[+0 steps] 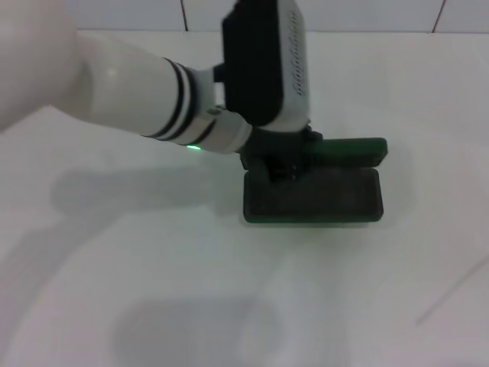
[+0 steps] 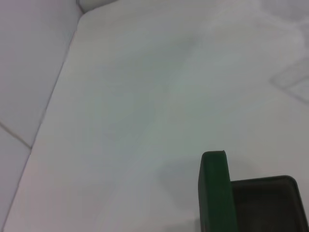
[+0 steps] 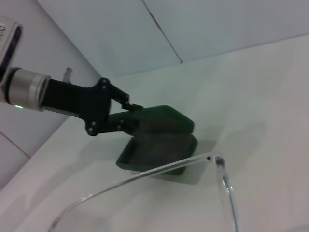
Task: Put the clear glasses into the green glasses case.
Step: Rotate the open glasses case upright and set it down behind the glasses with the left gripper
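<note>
The green glasses case [image 1: 321, 200] lies open on the white table, its lid [image 1: 348, 149] raised at the far side. My left gripper [image 1: 280, 167] reaches in from the left and is shut on the lid's left end. The right wrist view shows the left gripper's fingers [image 3: 129, 105] clamped at the lid edge of the case [image 3: 159, 145]. The clear glasses [image 3: 145, 174] hang close before the right wrist camera, above the table, one temple [image 3: 227, 193] pointing down. My right gripper does not show in any view. The left wrist view shows the lid's edge [image 2: 212, 193] and the dark lining [image 2: 268, 203].
The white table [image 1: 153, 252] spreads around the case. A tiled wall [image 1: 367, 14] runs behind the table's far edge. My left forearm [image 1: 130, 84] crosses the upper left of the head view.
</note>
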